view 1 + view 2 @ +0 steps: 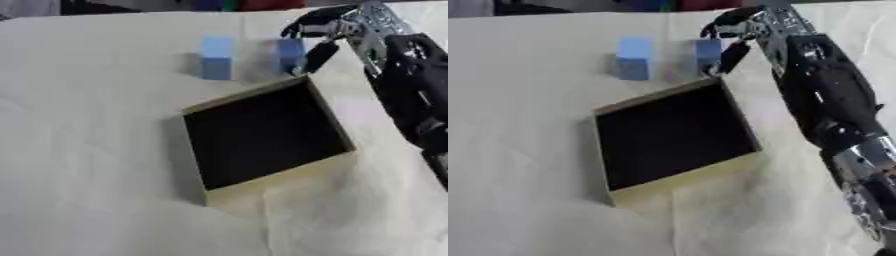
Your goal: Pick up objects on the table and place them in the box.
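Two blue blocks stand on the cream cloth beyond the box. The left, lighter block [216,57] stands alone. My right hand [325,31] reaches in from the right over the darker right block [290,54]. Its fingers [302,26] curl over the block's top and far side, and the thumb [318,56] lies against its right face. The block still rests on the cloth. The open cardboard box [284,175], dark inside, sits askew just in front of both blocks. My left hand shows in no view.
My right forearm [829,95] runs along the box's right side, close to its far right corner. The cream cloth [87,150] is wrinkled and covers the whole table. Dark and coloured shapes lie along the far edge.
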Motion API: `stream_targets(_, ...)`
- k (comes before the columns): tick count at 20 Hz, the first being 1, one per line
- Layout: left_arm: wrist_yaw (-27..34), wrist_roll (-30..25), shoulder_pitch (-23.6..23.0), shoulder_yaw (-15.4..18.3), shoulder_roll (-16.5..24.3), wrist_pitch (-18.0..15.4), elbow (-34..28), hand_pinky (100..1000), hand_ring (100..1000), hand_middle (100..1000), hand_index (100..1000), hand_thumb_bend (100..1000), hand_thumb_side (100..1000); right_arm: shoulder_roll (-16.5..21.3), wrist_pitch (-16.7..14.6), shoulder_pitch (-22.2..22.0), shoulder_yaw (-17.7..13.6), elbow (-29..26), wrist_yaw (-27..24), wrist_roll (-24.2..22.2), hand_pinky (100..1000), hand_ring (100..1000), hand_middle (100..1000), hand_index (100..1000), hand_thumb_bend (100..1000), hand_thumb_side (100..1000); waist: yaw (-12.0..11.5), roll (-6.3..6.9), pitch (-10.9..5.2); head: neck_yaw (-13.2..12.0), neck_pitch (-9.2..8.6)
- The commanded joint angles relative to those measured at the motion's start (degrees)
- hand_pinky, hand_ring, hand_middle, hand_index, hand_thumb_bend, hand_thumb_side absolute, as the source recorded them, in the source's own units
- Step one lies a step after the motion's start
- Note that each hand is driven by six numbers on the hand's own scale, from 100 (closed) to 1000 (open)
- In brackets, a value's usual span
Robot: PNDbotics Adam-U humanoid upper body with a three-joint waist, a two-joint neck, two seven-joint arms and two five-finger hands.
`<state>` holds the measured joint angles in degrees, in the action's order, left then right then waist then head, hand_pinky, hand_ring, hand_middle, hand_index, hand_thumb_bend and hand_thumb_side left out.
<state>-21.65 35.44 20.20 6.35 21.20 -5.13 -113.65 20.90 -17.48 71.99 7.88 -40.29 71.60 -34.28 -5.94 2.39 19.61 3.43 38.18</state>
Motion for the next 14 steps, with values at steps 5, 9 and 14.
stream_targets(5, 0.04, -0.36, 0.71, 0.39, 0.71, -0.02, -0.94, 763, 693, 721, 880, 152, 750, 0.06, -1.26, 0.73, -0.42, -0.42, 0.97, 3.53, 795, 722, 516, 801, 203, 455, -0.06, 0.1, -1.07, 0.19, -0.53)
stream_targets(9, 0.01, -0.48, 0.64, 0.44, 0.72, -0.02, -0.94, 764, 693, 721, 879, 153, 750, 0.11, -2.04, 1.1, 0.21, -1.79, -1.87, 4.47, 793, 705, 477, 760, 149, 476, 0.05, 0.05, -1.23, 0.12, -0.42)
stream_targets(14, -0.04, -0.5, 0.61, 0.52, 0.87, 0.0, -0.94, 764, 694, 722, 879, 154, 749, 0.72, -1.48, 1.84, 0.67, -4.33, -4.89, 4.42, 790, 695, 463, 739, 100, 480, 0.33, -0.05, -1.7, 0.04, -0.31)
